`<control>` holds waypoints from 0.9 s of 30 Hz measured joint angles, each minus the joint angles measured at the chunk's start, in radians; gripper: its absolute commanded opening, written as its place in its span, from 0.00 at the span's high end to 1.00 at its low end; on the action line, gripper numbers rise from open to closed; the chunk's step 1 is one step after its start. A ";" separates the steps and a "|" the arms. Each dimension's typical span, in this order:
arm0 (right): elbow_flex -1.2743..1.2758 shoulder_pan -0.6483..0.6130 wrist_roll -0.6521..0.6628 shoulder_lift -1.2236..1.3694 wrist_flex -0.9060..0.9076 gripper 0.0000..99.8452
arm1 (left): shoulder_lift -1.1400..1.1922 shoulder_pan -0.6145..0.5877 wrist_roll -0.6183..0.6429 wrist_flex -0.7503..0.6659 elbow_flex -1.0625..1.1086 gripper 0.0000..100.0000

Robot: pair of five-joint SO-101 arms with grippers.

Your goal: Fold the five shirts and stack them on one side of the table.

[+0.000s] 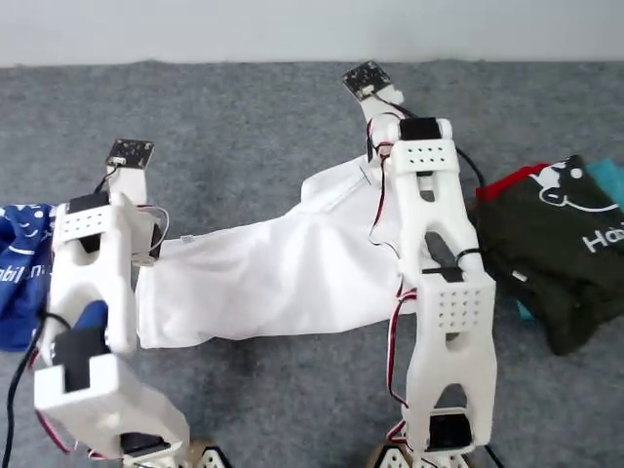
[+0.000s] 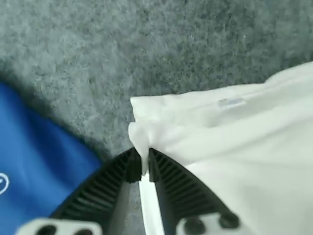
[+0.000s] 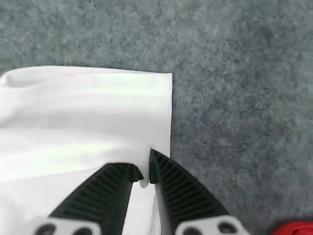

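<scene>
White shirt (image 1: 273, 278) lies mid-table: thin, soft, creased. Left gripper (image 2: 141, 169) and right gripper (image 3: 145, 171) each pinch a sliver of its edge. We judge both bites shallow, so the cloth may slip out on lifting, dragged by the fuzzy grey felt (image 1: 244, 117). Blue shirt (image 1: 19, 263) at 9 o'clock, black shirt (image 1: 546, 253) at 3.

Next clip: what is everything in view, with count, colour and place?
white shirt: one, white, table middle, between the arms
blue shirt: one, blue, beside the left arm
black shirt: one, black, heaped beside the right arm
red cloth: one, red, at the black shirt's edge
teal cloth: one, teal, at the black shirt's edge
table: one, grey
left arm, right arm: two, white
left pincer, right pincer: two, black, each shut on a white shirt corner
</scene>
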 measured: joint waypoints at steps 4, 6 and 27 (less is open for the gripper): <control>-0.091 0.000 0.000 0.080 0.000 0.91 | 0.086 0.000 0.000 0.000 -0.080 0.94; -0.132 0.000 0.000 0.117 0.003 0.85 | 0.126 0.000 0.000 0.000 -0.123 0.92; -0.606 0.081 0.048 0.146 0.528 0.78 | 0.241 -0.063 0.000 0.387 -0.624 0.71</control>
